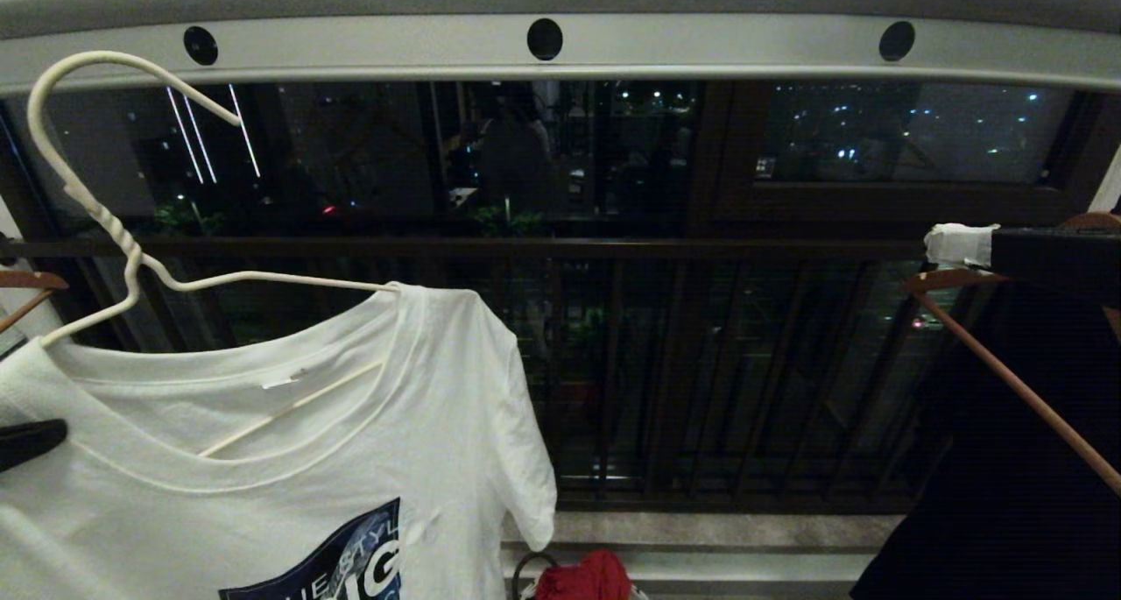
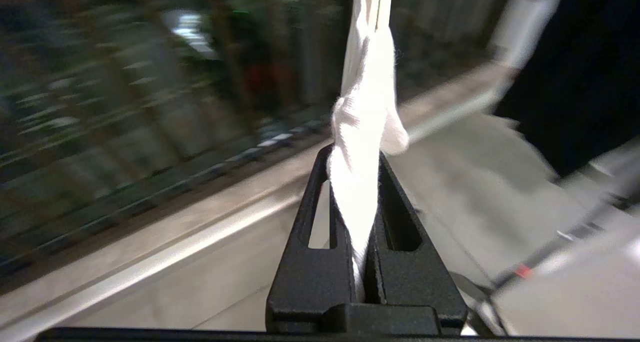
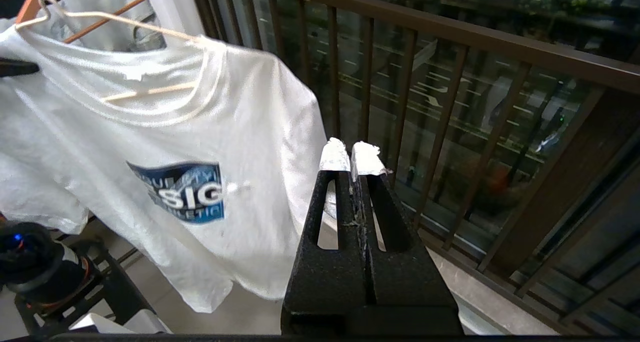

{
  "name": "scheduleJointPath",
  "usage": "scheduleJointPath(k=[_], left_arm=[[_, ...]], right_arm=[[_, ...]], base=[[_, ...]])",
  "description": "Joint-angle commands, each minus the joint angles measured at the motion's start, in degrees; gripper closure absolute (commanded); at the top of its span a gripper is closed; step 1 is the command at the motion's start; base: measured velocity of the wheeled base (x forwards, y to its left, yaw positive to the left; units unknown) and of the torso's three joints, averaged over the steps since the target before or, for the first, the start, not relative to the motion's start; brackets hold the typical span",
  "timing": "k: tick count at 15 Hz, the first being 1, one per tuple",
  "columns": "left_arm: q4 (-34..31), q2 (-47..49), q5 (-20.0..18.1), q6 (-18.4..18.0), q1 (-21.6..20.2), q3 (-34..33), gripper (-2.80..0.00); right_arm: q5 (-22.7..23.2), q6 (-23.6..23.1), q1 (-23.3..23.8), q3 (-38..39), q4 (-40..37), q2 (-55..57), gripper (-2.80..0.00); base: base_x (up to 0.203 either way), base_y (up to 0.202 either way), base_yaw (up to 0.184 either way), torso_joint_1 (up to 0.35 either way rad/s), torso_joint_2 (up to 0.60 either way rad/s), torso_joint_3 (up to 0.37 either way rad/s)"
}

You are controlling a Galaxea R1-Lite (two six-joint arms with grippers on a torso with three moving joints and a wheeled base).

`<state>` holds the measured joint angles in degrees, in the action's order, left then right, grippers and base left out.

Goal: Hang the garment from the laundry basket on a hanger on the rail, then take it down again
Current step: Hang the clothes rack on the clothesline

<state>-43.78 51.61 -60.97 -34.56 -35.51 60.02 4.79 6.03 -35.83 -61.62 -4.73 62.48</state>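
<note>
Left pincer (image 2: 356, 182) clamps garment (image 1: 263, 460) edge; hanger (image 1: 131, 258) below rail (image 1: 560, 39).

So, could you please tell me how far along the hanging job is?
Done: the T-shirt is on the white wire hanger. In hand: the left pincer pinches its fabric, and the hook sits beside the rail, not over it. Left: hooking on and taking down.
</note>
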Motion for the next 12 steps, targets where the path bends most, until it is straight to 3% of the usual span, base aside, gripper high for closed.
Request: scheduleJointPath(k=[1,6,12], left_arm=[[5.26,-3.47,-0.28,0.83,-4.74,-3.82,0.00],[20.76,-4.01,1.10,15.49,-5.71,-5.36,0.00],[24.79,-0.48,1.81,16.54,-5.56,-4.61,0.00]], right_arm=[[0.13,0.03,-0.03,0.10,-0.02,0.24,0.00],[0.13,0.03,-0.03,0.19,-0.02,0.63,0.00],[0.13,0.03,-0.03,0.19,-0.02,0.54,0.00]], base=[[0.000,0.000,0.000,0.000,0.00,0.000],[0.000,0.000,0.000,0.000,0.00,0.000],[0.000,0.000,0.000,0.000,0.00,0.000]])
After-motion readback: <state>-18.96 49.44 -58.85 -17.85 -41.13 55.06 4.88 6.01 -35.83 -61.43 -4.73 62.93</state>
